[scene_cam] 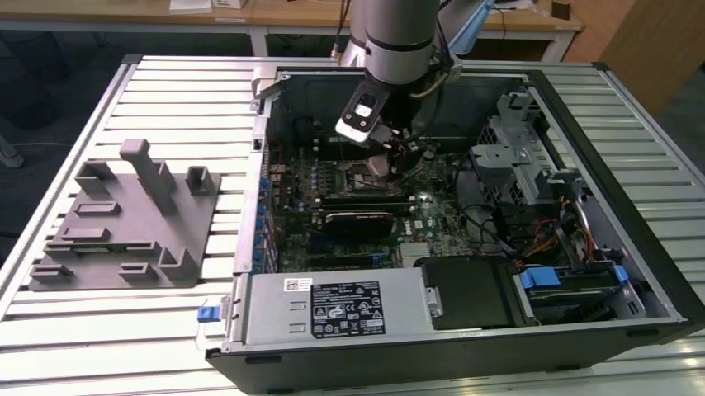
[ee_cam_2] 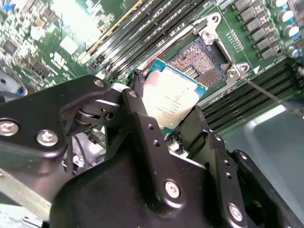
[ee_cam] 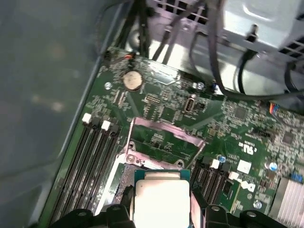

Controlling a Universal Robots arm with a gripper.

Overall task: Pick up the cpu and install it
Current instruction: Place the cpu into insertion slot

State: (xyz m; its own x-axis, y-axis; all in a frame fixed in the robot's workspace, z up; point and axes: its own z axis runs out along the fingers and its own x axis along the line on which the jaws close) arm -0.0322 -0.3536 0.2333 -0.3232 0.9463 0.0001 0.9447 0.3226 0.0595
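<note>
The cpu (ee_cam_2: 171,97), a thin square chip with a pale metal top and green rim, is held between my gripper's (ee_cam_2: 166,124) black fingers (ee_cam_2: 138,111). It hangs just over the open socket (ee_cam_2: 202,59) on the green motherboard; I cannot tell if it touches. In the first wrist view the cpu (ee_cam: 161,199) sits between the fingertips (ee_cam: 196,202), with the socket's metal frame (ee_cam: 164,130) lifted beyond it. In the exterior view the gripper (scene_cam: 385,161) reaches down into the open computer case (scene_cam: 617,206) above the socket (scene_cam: 358,176).
A grey plastic tray with upright posts (scene_cam: 127,219) lies at the exterior view's left of the case. Inside are memory slots (ee_cam_2: 256,95), a drive cage (scene_cam: 518,157), black cables (ee_cam: 228,71), a coin battery (ee_cam: 132,80) and the power supply (scene_cam: 330,309).
</note>
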